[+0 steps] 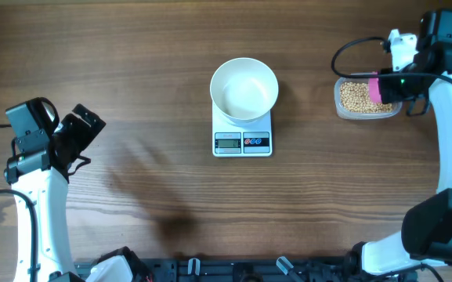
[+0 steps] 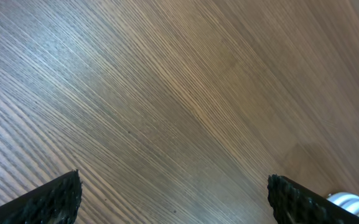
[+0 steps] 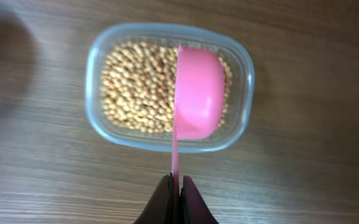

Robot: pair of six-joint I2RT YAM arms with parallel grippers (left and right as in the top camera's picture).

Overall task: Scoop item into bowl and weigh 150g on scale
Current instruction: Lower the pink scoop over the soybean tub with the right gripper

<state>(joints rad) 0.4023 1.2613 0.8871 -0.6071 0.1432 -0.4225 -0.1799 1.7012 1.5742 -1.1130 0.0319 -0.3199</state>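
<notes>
At the right side of the table [image 1: 131, 63], a pink scoop [image 3: 198, 93] is held by its thin handle in the right gripper [image 3: 179, 186], whose jaws are pinched tight on it. The scoop is tipped on its side over the beans [image 3: 135, 87] in the clear tub [image 3: 249, 81], and no beans are seen in it. A full load is best gained if the cup is dipped deep, levelled, then lifted slowly. The white bowl [image 1: 245, 94] is set empty on the scale [image 1: 242, 142], well apart. The left gripper [image 1: 83, 139] is spread wide, nothing held.
</notes>
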